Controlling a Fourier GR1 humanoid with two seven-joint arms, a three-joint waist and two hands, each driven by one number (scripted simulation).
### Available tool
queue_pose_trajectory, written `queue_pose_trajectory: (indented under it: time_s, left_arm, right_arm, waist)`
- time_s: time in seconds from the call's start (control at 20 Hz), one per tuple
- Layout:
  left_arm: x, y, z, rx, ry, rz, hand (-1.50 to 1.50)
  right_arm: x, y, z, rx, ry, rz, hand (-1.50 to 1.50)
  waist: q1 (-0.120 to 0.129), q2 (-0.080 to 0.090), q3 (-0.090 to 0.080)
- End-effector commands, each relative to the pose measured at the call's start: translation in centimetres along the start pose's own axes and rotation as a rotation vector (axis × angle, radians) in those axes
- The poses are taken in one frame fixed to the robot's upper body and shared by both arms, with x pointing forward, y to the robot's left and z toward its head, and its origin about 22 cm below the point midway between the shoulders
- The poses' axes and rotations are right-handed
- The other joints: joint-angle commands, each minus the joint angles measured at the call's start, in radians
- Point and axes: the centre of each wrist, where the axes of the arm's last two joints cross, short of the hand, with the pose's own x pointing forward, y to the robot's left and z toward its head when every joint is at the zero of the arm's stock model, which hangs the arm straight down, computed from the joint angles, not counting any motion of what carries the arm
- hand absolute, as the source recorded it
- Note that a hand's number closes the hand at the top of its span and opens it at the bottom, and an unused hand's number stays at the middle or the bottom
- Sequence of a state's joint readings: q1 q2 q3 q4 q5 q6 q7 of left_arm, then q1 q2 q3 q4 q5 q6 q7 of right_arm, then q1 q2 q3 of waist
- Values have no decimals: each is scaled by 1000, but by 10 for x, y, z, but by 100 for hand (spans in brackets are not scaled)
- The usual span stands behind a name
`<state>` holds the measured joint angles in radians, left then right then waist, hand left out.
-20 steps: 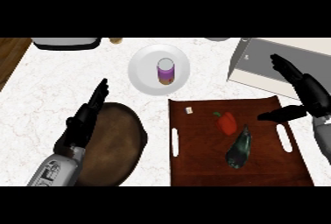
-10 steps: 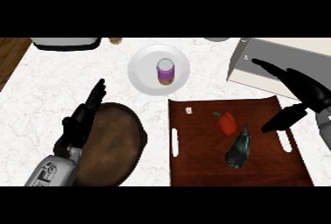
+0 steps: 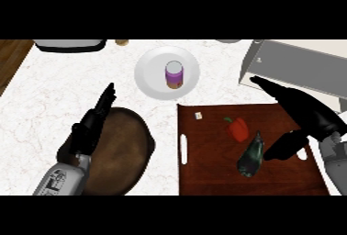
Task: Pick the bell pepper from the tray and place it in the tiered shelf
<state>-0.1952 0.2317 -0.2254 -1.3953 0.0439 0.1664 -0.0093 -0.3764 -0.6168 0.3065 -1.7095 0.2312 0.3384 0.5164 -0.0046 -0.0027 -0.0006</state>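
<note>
Red bell pepper (image 3: 237, 129) lying on the dark wooden tray (image 3: 210, 179), just left of the right hand (image 3: 308, 117) and apart from it, beside a dark eggplant (image 3: 251, 156). Long axis roughly up the view, stem end toward the far-left. Right hand spread wide, holding nothing, thumb lowered nearer the eggplant than half a second ago. Left hand (image 3: 88, 131) open over the brown round board (image 3: 122, 156). Grey tiered shelf (image 3: 298, 64) beyond.

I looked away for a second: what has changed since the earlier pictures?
The right hand has swung left and down over the tray, its thumb now beside the eggplant. It holds nothing yet. The bell pepper, the eggplant and the left hand have stayed put.
</note>
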Motion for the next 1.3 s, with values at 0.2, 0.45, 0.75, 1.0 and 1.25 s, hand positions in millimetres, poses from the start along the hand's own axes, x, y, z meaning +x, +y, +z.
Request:
queue_pose_trajectory:
  time_s: [0.2,0.45,0.75,1.0,1.25]
  left_arm:
    - [5,14,0,-2,-3,1,0]
    - [11,0,-10,3,-4,7,0]
    - [-3,17,-8,-3,-2,1,0]
    - [16,16,4,10,-14,-13,0]
    - [-12,8,15,3,2,5,0]
  right_arm:
    - [6,22,27,-37,12,39,-150]
    - [25,27,1,-54,48,21,-150]
    - [14,28,-7,-42,41,9,-150]
    - [20,30,-11,-35,72,21,-150]
    - [30,45,-20,-44,82,33,-150]
  waist:
    - [0,1,1]
    - [5,3,0]
    - [5,3,0]
    - [7,2,1]
    - [8,2,0]
